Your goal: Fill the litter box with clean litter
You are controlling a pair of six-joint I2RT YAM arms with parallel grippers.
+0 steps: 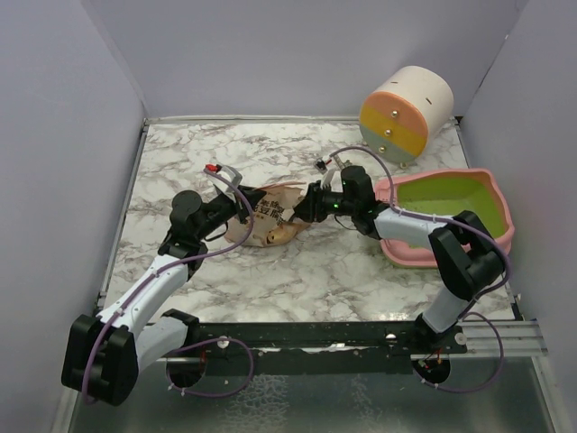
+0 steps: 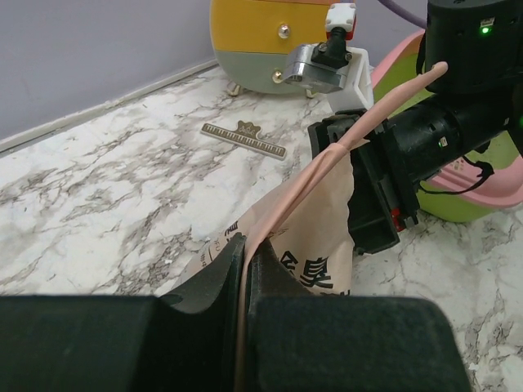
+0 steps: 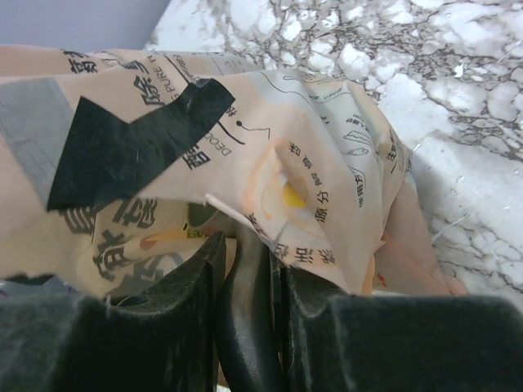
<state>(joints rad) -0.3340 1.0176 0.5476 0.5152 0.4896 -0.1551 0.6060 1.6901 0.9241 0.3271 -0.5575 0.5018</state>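
Note:
The tan paper bag [image 1: 270,224] is held up over the marble table between my two grippers. My left gripper [image 1: 242,209] is shut on a fold of the bag, seen pinched between the jaws in the left wrist view [image 2: 245,245]. My right gripper [image 1: 304,206] is at the bag's other end; in the right wrist view [image 3: 245,241] it is shut on a dark smooth handle-like piece at the bag's mouth [image 3: 327,139]. The pink litter box [image 1: 494,194] with its bare lime-green inside stands to the right. No clean litter shows.
The round cream drum [image 1: 406,113] with orange, yellow and grey bands stands at the back right, close behind the litter box. A small flat comb-like metal strip [image 2: 243,137] lies on the table behind the bag. Grey walls close in the left, back and right.

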